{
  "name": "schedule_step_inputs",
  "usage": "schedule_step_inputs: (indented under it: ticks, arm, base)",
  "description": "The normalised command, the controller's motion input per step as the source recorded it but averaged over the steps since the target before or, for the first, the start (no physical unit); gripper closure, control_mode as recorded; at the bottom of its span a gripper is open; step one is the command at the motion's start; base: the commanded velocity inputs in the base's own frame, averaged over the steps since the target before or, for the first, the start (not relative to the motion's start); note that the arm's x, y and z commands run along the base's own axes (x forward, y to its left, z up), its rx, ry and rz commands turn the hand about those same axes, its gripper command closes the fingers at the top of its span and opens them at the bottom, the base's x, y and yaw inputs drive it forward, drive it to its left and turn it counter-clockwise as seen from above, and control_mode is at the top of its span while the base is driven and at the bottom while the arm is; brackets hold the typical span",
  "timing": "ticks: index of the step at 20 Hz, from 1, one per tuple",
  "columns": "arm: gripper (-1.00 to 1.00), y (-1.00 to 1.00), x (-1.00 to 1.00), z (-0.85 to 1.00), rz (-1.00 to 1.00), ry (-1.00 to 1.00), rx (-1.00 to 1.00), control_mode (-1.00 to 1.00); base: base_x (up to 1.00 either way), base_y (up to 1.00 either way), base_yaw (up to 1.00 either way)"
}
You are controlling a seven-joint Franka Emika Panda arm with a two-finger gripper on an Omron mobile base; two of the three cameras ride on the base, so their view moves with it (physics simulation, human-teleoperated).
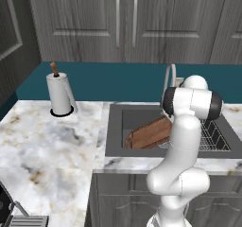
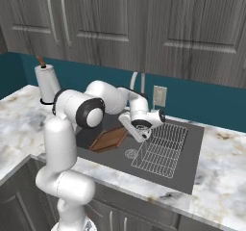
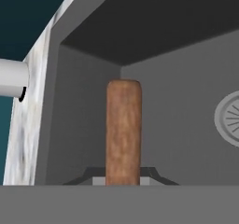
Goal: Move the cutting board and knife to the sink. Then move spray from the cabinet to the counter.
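The reddish-brown cutting board (image 1: 149, 134) slants inside the dark grey sink (image 1: 113, 126), its far end hidden behind my arm. From the right base view the cutting board (image 2: 109, 138) lies at the basin's left end, and my gripper (image 2: 129, 129) reaches down to its right end. In the hand view the cutting board (image 3: 123, 129) stands edge-on between my fingertips, so my gripper (image 3: 123, 178) is shut on it. The marble counter (image 1: 47, 145) surrounds the sink. The knife and the spray are out of view.
A paper towel roll (image 1: 60, 94) stands on the counter left of the sink. A slim faucet (image 2: 137, 83) rises behind the basin, and a wire rack (image 2: 161, 148) fills its right half. The round drain (image 3: 231, 118) lies in the basin floor. Closed cupboard doors (image 1: 118, 22) hang above.
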Motion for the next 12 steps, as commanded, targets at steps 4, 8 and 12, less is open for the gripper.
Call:
schedule_step_inputs:
  ticks: [4, 8, 12]
  arm:
    - [1.0, 0.0, 0.0, -0.13, 0.0, 0.0, 0.0, -1.0]
    - [-1.0, 0.0, 0.0, -0.16, 0.01, 0.0, 0.0, -1.0]
    - [-1.0, 0.0, 0.0, -0.16, 0.02, 0.0, 0.0, -1.0]
  base:
    - [0.0, 0.0, 0.0]
    - [0.0, 0.0, 0.0]
    - [0.0, 0.0, 0.0]
